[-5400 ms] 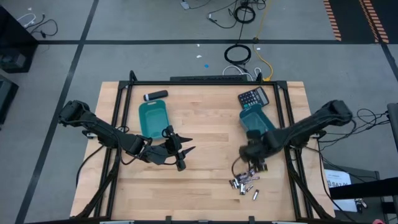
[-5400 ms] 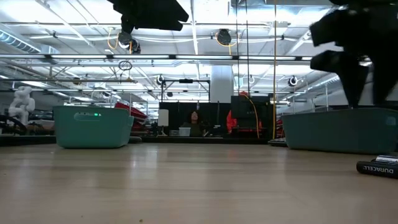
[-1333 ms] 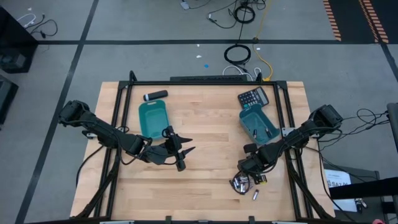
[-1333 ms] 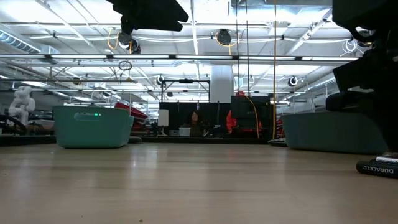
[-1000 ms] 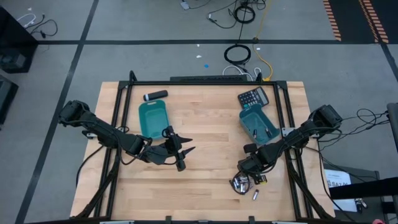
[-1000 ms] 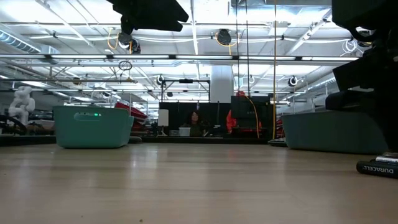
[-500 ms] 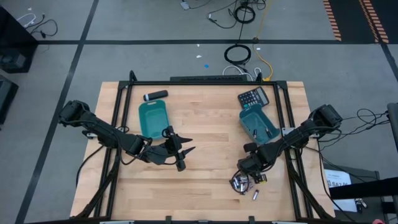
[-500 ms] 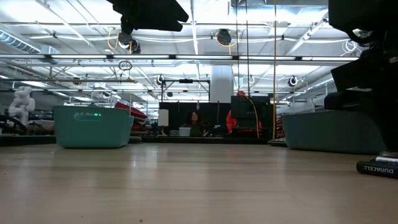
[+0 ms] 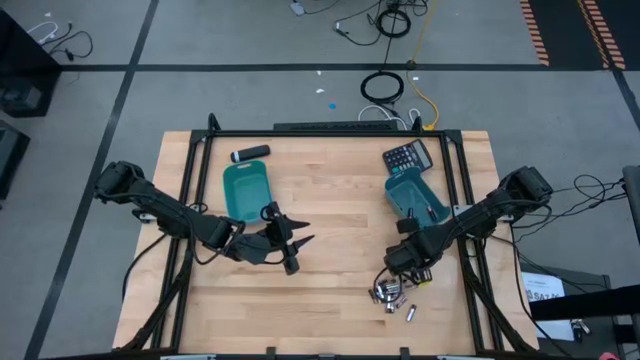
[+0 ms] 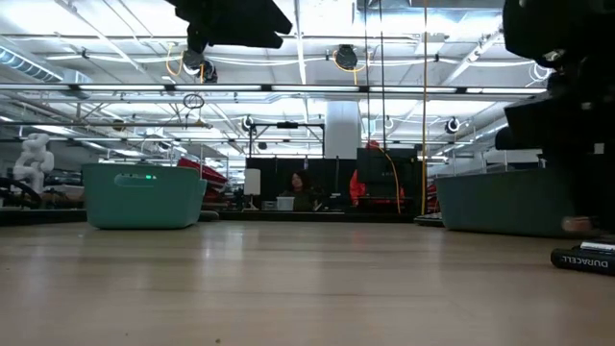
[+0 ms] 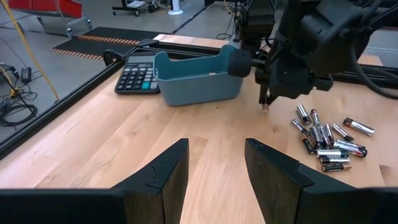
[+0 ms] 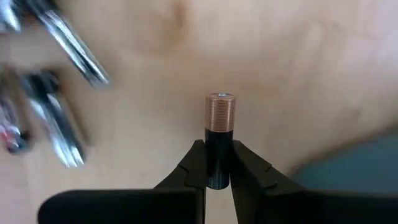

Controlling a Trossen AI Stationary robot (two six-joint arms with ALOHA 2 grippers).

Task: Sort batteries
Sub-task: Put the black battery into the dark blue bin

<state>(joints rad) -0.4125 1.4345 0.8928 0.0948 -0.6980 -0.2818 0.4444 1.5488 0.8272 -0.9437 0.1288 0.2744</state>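
Several small batteries (image 9: pixel 392 295) lie in a loose pile on the wooden table near its front right, also seen in the left wrist view (image 11: pixel 326 138). One black battery with a copper end (image 12: pixel 219 121) is in my right gripper (image 9: pixel 402 262), which is shut on it just above and beyond the pile, between the pile and the right teal bin (image 9: pixel 415 197). My left gripper (image 9: pixel 298 243) stands open with nothing between its fingers (image 11: pixel 214 180), near the table's middle, in front of the left teal bin (image 9: pixel 245 190). My right gripper pinches the battery's black end (image 12: pixel 217 158) between its two fingertips. The battery lies along the fingers and sticks out past them, copper end (image 12: pixel 220 111) leading. The fingers point down at the table (image 11: pixel 264 102), and the battery hangs clear of the wood.
A dark calculator (image 9: pixel 407 156) lies behind the right bin. A black cylinder with a white tip (image 9: pixel 250 153) lies behind the left bin. One black battery (image 10: pixel 584 259) lies on its side at the low view's right edge. Bare wood spans between the two arms.
My right gripper has risen from the battery pile and shifted a little toward the table's far edge and the right bin, carrying the black-and-copper battery clear of the table. The pile has stayed where it was.
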